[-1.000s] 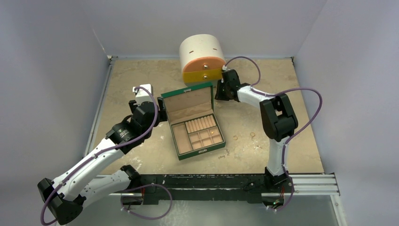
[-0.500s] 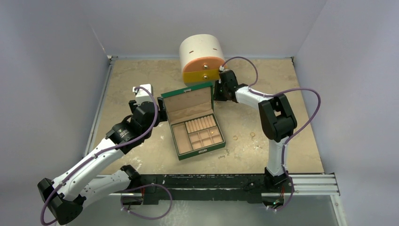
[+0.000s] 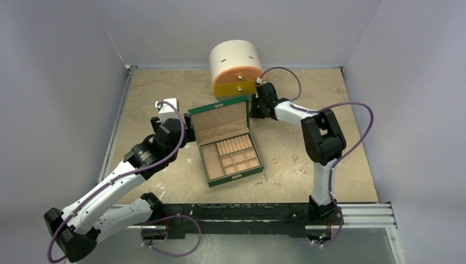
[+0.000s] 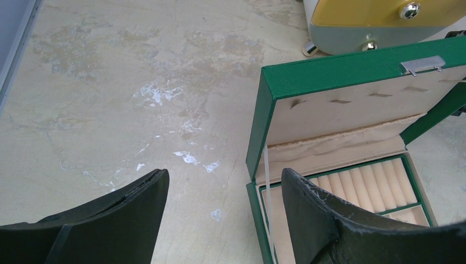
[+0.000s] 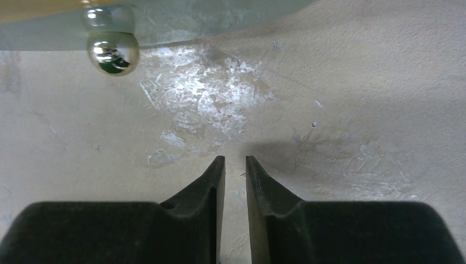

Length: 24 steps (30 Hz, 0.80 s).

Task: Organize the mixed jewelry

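Top view: your left gripper (image 3: 187,132) hovers at the left edge of the open green box (image 3: 235,177) in the middle of the table (image 3: 159,93). Its wrist camera shows the fingers (image 4: 118,220) spread wide apart and holding nothing, with the box's left corner just in front of them.

Your right gripper (image 3: 254,108) sits low between the box's raised lid and the round drawer chest (image 3: 235,60). Its wrist view shows the fingertips (image 5: 217,176) drawn almost together, a thin slit between them with a tiny thin bit visible in it, near the chest's shiny ball foot (image 5: 112,52).

The mixed jewelry (image 3: 295,159), small gold rings and tiny bits, lies loose on the table right of the box, most of it well apart from both grippers.
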Tool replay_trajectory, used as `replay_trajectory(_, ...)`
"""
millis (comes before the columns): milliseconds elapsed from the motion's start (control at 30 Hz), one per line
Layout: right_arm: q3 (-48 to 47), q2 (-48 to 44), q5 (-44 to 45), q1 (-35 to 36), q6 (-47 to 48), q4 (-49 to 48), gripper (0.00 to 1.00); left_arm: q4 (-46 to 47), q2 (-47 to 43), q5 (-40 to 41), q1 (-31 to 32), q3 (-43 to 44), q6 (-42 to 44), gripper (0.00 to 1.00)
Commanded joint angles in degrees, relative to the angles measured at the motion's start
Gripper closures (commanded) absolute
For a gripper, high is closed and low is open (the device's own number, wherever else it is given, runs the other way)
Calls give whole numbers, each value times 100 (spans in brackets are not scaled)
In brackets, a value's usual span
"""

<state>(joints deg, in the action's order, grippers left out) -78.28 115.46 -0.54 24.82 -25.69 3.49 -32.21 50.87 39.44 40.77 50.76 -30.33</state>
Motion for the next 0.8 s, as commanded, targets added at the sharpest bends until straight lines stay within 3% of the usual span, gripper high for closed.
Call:
replay_trajectory(0, 57, 97, 139, 32, -32, -130, 77, 215, 2, 55, -26, 26, 141, 26)
replay_trajectory(233, 105, 107, 196, 36, -31, -138, 79, 213, 10, 55, -31, 30, 141, 26)
replay_trajectory(600, 102, 21, 246, 41, -32, -89, 100, 215, 18, 55, -34, 23, 141, 26)
replay_trajectory(767, 181, -151, 339, 45, -37, -37, 100, 210, 26, 55, -40, 30, 141, 26)
